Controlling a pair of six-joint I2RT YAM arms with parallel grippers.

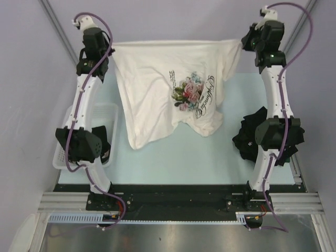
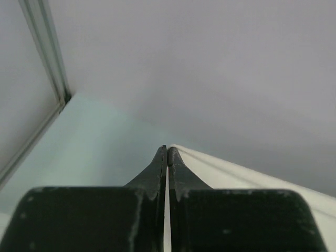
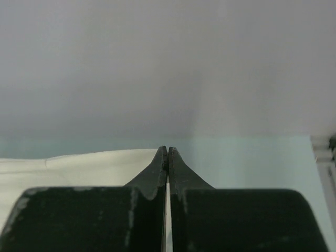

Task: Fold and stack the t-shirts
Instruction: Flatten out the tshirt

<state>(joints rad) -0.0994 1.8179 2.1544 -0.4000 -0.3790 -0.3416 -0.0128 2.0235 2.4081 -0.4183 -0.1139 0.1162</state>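
Cream shirt [image 1: 157,89] hung spread over the table's [image 1: 178,152] far end. Left gripper [image 1: 111,48] and right gripper [image 1: 241,44] each clenched a top corner. Black shirts [image 1: 245,137] lay heaped at right. Judgement: lower both corners evenly, top edge taut, so the cloth lands flat.

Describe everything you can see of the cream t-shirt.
The cream t-shirt is limp, soft-looking cloth with a floral print and dark script, both turned sideways. It hangs spread between the left gripper and the right gripper, each shut on a top corner, so the upper edge is stretched nearly straight. The rest sags in folds over the table; whether it touches the table cannot be told.
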